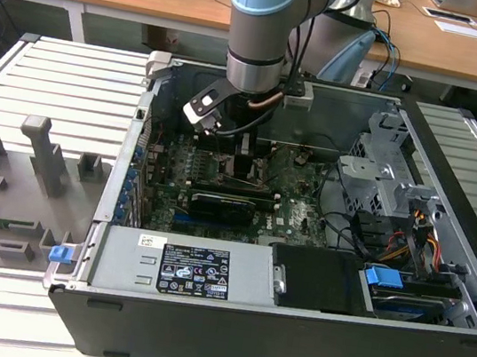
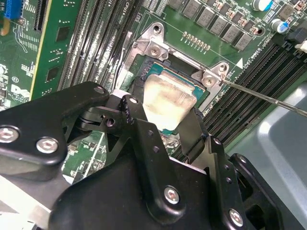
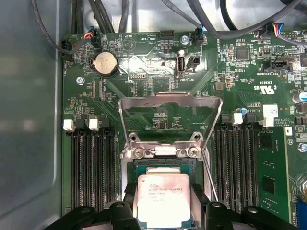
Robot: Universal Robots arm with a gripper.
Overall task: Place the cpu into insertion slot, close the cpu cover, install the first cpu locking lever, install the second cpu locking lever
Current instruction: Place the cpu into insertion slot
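Pale blue and silver, the arm point(image 1: 260, 20) reached straight down in the exterior view into the open computer case point(image 1: 286, 343). The gripper point(image 1: 246, 160) hung low over the green motherboard point(image 1: 294, 200), beside the black graphics card point(image 1: 225, 205). Grey plastic fixtures point(image 1: 43, 163) lay on the slatted table point(image 1: 66, 72) toward the exterior view's left, close beside the case.

In the second wrist view the two black fingers point(image 2: 133, 108) were wide apart around the cpu point(image 2: 168, 100), one against each opposite edge, with its pale metal top facing up. The cpu sat over the insertion slot point(image 2: 143, 72), whose dark rim showed beyond it; whether it lay fully seated could not be told. A thin locking lever point(image 2: 264, 98) stuck out free beside the socket, over the memory slots point(image 2: 259, 69).

In the first wrist view the cpu cover point(image 3: 170, 99) stood raised open on its hinge at the slot's far edge, with green board visible through its cut-out. The cpu lay between the fingers, just in front of that hinge and squared with the slot.
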